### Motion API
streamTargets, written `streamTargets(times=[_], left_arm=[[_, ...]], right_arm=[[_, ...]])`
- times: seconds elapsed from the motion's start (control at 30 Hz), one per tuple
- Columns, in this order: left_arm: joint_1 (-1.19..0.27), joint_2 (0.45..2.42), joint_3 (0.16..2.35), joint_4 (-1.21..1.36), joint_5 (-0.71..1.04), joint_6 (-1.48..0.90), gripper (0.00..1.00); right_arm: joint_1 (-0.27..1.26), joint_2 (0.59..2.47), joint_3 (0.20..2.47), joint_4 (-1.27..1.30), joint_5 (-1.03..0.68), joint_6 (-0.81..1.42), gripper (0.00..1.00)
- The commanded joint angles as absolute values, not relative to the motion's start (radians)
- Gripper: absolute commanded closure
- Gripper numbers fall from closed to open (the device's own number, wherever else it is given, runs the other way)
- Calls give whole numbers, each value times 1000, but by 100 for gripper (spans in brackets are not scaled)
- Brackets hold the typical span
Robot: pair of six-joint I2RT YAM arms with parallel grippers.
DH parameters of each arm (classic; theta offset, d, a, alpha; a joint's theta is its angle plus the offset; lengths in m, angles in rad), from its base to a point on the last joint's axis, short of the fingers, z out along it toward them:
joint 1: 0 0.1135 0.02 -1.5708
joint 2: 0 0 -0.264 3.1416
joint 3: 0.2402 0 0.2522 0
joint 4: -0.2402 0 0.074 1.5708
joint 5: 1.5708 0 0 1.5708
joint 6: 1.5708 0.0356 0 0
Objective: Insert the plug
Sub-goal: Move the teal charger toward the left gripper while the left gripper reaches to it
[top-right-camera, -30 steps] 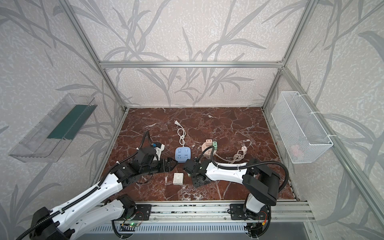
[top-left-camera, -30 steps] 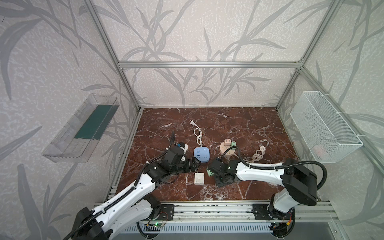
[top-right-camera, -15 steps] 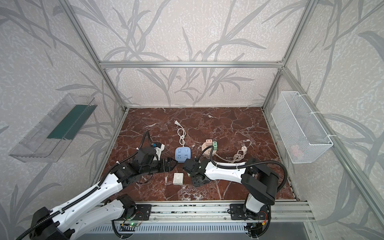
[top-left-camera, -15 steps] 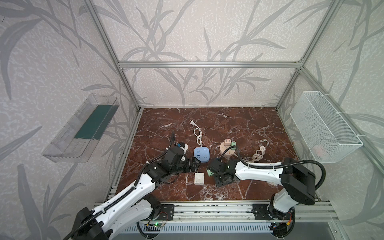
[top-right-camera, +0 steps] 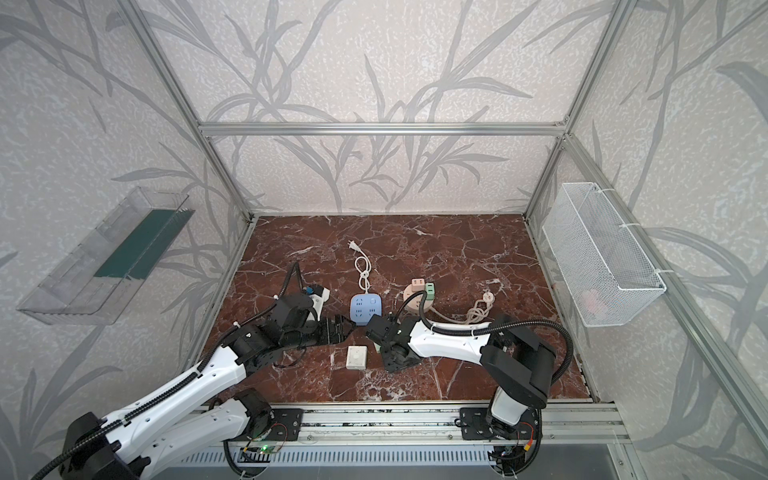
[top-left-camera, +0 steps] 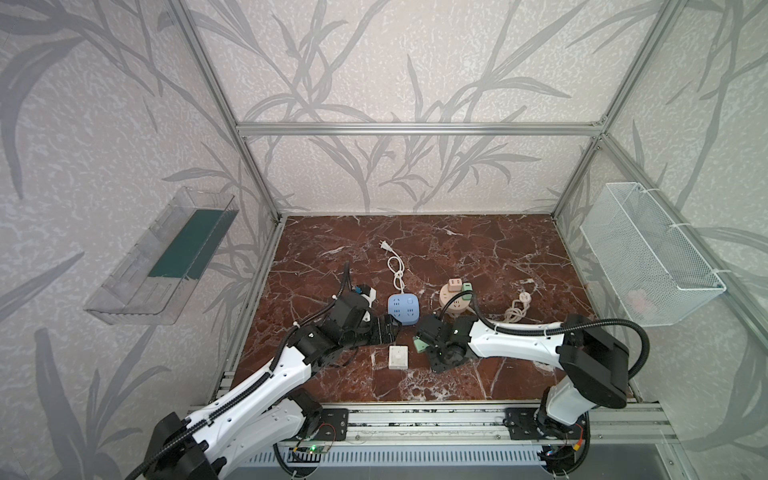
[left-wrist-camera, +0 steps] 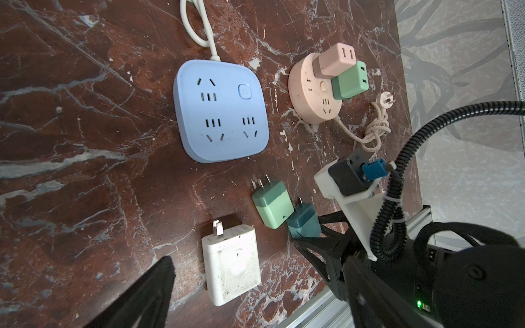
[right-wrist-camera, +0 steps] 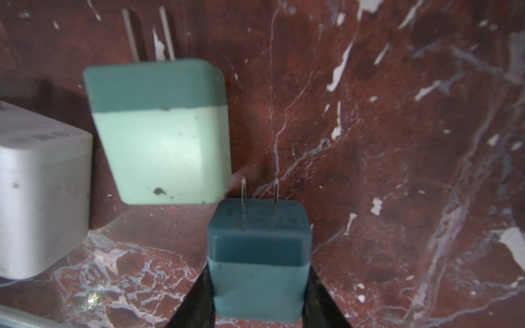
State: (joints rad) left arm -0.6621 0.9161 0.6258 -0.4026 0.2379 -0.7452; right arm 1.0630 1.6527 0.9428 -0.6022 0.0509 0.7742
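Observation:
My right gripper [right-wrist-camera: 258, 286] is shut on a two-tone teal plug [right-wrist-camera: 258, 255], prongs pointing away from the wrist, just above the marble floor. In the left wrist view the same plug [left-wrist-camera: 304, 224] sits in the black fingers, below and right of the blue power strip [left-wrist-camera: 221, 110]. In both top views the right gripper [top-left-camera: 424, 344] [top-right-camera: 380, 345] is low, in front of the blue strip [top-left-camera: 402, 307] [top-right-camera: 365, 307]. My left gripper [top-left-camera: 388, 328] [left-wrist-camera: 255, 301] is open and holds nothing, hovering near the strip's front left corner.
A second mint plug [right-wrist-camera: 162, 133] [left-wrist-camera: 272, 204] lies on the floor beside the held one. A white charger [left-wrist-camera: 231, 264] [top-left-camera: 398, 356] lies in front. A round pink strip [left-wrist-camera: 315, 93] carries pink and green adapters. A wire basket [top-left-camera: 648, 257] hangs on the right wall.

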Motion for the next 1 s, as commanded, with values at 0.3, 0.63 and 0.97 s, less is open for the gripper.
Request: streamTargets(times=[0.3,0.63,0.97], left_arm=[[-665,903,650,-421,238,-728,10],[-667,936,674,-303,383,-743,15],[-683,962,677,-107,519,-845,26]], right_arm=[[1054,1499,960,-775,140,678,100],[1053,1300,1055,-814,88,448,100],[1053,1273,1127,-773,49,339,100]])
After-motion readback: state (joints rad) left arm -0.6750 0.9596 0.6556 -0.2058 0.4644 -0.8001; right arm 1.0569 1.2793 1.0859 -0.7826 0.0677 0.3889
